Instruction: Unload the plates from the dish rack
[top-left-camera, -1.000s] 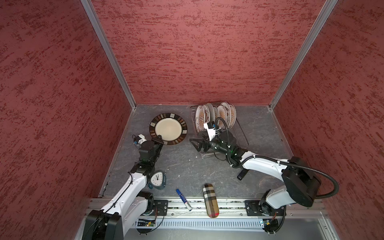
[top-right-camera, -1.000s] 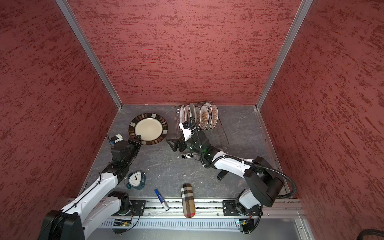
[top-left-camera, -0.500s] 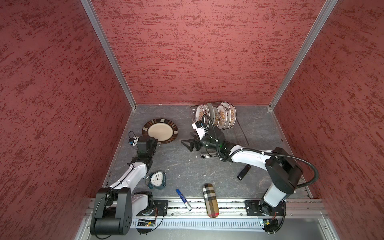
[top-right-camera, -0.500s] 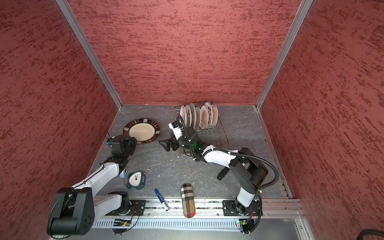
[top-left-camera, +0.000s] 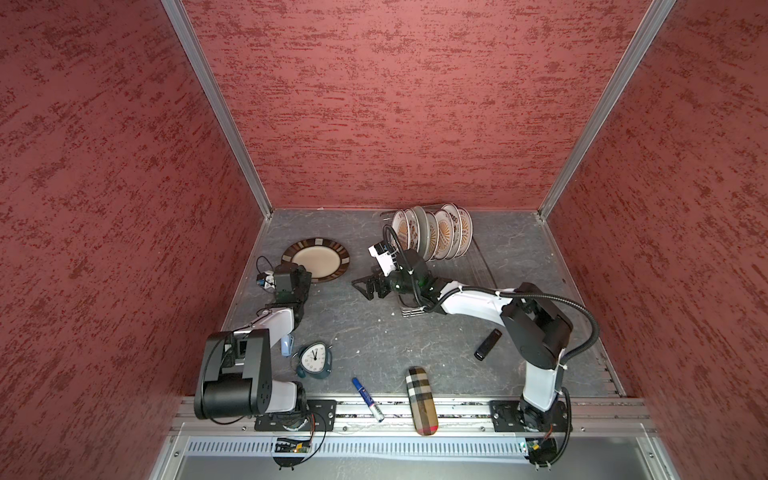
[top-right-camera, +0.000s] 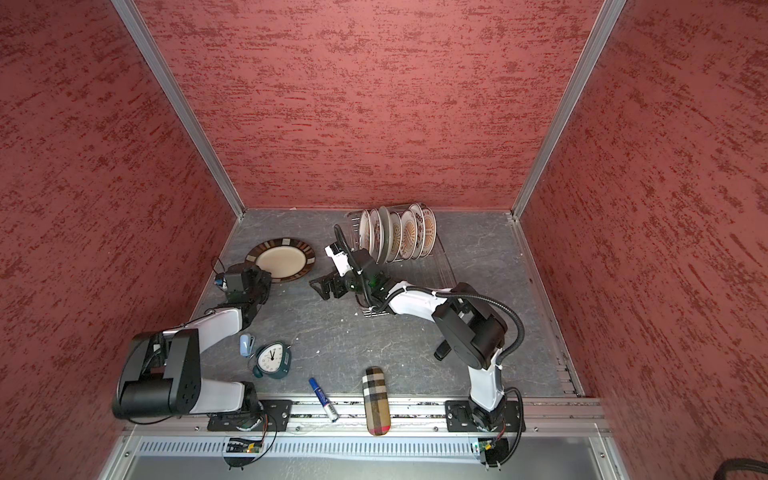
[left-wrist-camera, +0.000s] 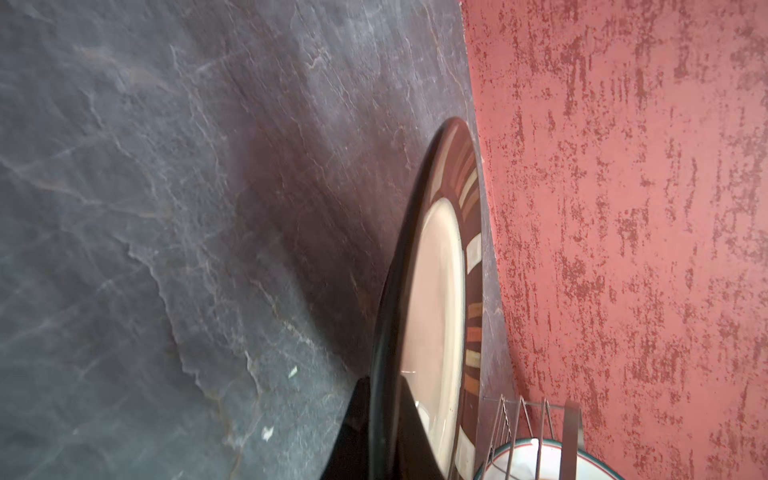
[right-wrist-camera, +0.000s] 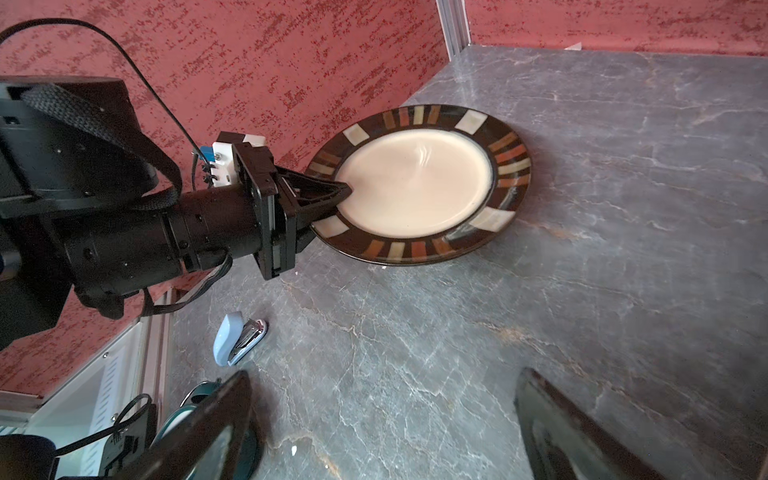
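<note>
Reaching forward along the left side of the table (top-left-camera: 374, 340) in both top views, the left arm folds at the elbow and stretches low. Its left gripper (top-left-camera: 305, 272) meets the near rim of the striped plate (top-left-camera: 316, 258), which sits outside the dish rack (top-left-camera: 478, 266), near the back-left corner. The right arm bends across the middle with its wrist turned left. The right gripper (top-left-camera: 363, 289) hangs low between that plate and the rack, jaws spread and empty. A row of plates (top-left-camera: 434, 237) stands on edge in the rack at the back. Near the front lie a teal clock (top-left-camera: 316, 359), a blue marker (top-left-camera: 368, 399) and a plaid case (top-left-camera: 423, 401).

The left wrist view shows the striped plate (left-wrist-camera: 432, 311) edge-on, running out from between 2 dark fingers (left-wrist-camera: 357, 436) and casting a shadow on the table. Beyond it are rack wires and a teal-rimmed plate (left-wrist-camera: 536, 457); that rim colour is not readable from above.

The right wrist view gives what the top views hide: the left gripper (right-wrist-camera: 332, 199) is clamped on the plate's rim, 1 finger on the cream face and the other beneath. Whether the far edge touches the table cannot be told. The right gripper's own fingers (right-wrist-camera: 216, 424) stand wide apart with nothing between them. A pale blue stapler (right-wrist-camera: 239, 338) lies beside the left arm.
</note>
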